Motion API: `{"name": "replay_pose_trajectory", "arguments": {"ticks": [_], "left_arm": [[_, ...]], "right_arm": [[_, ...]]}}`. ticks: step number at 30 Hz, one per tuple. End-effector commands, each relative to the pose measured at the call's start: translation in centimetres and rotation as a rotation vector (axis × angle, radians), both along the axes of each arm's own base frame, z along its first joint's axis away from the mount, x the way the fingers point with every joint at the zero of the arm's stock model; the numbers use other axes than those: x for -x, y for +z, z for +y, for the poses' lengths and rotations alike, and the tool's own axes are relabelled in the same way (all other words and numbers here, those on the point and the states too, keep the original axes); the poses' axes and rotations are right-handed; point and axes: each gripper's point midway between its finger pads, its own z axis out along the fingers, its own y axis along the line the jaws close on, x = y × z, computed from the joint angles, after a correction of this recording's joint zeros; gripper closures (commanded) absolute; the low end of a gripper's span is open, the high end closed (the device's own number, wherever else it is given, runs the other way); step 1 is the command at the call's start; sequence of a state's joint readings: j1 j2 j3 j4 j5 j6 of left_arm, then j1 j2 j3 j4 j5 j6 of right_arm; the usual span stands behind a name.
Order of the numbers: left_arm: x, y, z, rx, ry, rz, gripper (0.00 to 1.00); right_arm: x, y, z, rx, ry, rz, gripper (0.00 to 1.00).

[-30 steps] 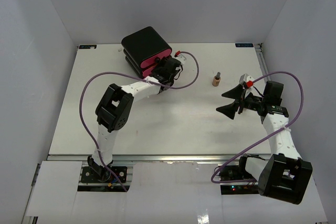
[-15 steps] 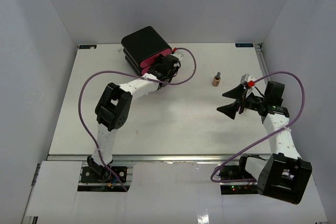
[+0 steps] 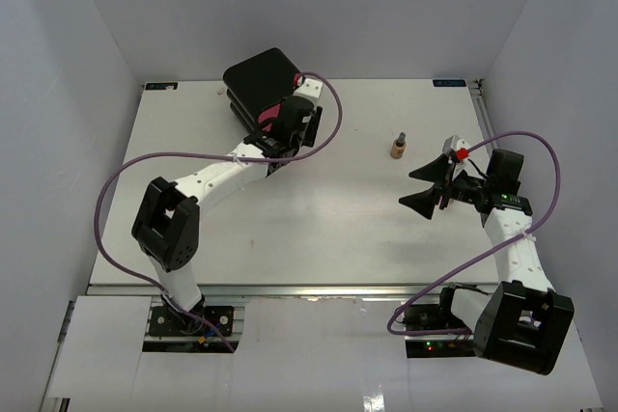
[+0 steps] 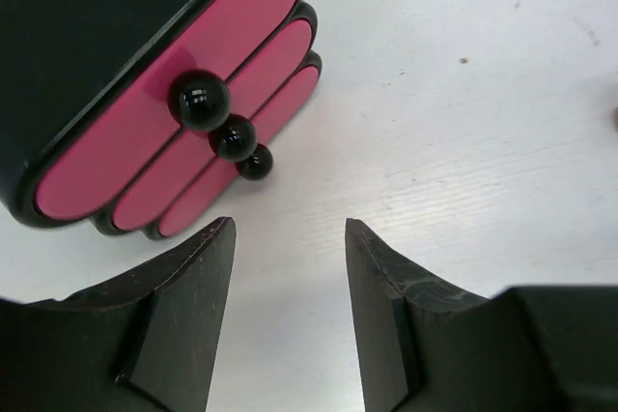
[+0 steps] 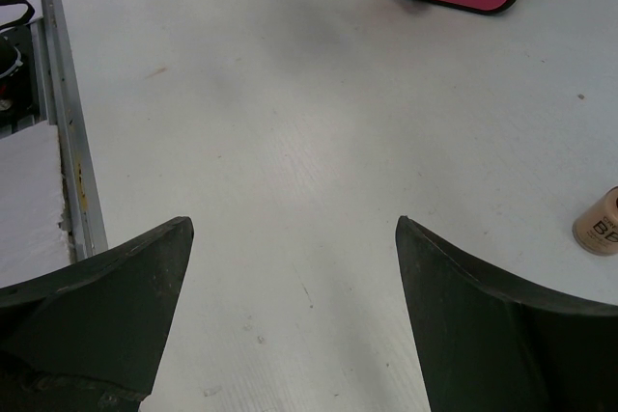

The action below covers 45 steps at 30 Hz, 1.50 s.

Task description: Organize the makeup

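Note:
A small tan bottle with a dark cap (image 3: 398, 147) stands upright on the white table (image 3: 319, 219), right of centre; its lower part shows at the right edge of the right wrist view (image 5: 601, 221). My right gripper (image 3: 422, 185) (image 5: 294, 224) hovers open just right of and nearer than the bottle, with nothing between its fingers. My left gripper (image 3: 282, 132) (image 4: 290, 229) is open and empty above the table, right in front of the black box (image 3: 261, 79) (image 4: 97, 26). The box's three pink drawers (image 4: 174, 113) are pushed in, their black knobs (image 4: 199, 101) stacked.
The black box sits at the back left of the table, angled toward the right. A purple cable (image 3: 328, 118) loops beside the left wrist. White walls enclose the table on three sides, and a metal rail (image 3: 290, 288) runs along the near edge.
The left arm's elbow has swung out to the left and nearer. Its gripper has risen and turned in front of the box, and the cable loop moved with it. The right arm has stayed still.

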<state>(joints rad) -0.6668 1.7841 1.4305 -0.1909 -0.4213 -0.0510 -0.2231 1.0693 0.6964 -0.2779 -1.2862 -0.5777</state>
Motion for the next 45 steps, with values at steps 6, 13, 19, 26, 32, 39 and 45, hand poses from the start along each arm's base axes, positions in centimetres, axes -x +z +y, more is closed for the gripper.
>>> {"name": "replay_pose_trajectory", "arguments": {"ticks": [6,13,19,26,32,39,45], "left_arm": [[-0.9,-4.9,1.5,0.240,0.366,0.050,0.42],[-3.3,-8.3,3.4,0.202,0.637,0.000,0.34],[-5.2,-9.9,3.6,0.151,0.694,-0.053,0.25],[-7.5,-10.1,2.9,0.127,0.682,-0.131,0.24],[-8.7,-10.0,2.6,0.116,0.673,-0.168,0.25],[-9.2,-10.4,2.5,0.088,0.662,-0.175,0.30],[-9.2,-11.1,3.0,0.074,0.663,-0.164,0.39]], "right_arm": [[-0.1,0.1,-0.2,-0.016,0.003,-0.007,0.09],[-0.3,-0.1,-0.3,-0.013,-0.003,-0.002,0.09],[-0.4,-0.4,-0.4,-0.011,-0.005,0.006,0.09],[-0.5,-0.6,-0.5,-0.010,-0.010,0.014,0.09],[-0.6,-0.7,-0.5,-0.010,-0.010,0.017,0.09],[-0.6,-0.7,-0.5,-0.008,-0.012,0.016,0.09],[-0.7,-0.7,-0.6,-0.008,-0.013,0.018,0.09]]}}
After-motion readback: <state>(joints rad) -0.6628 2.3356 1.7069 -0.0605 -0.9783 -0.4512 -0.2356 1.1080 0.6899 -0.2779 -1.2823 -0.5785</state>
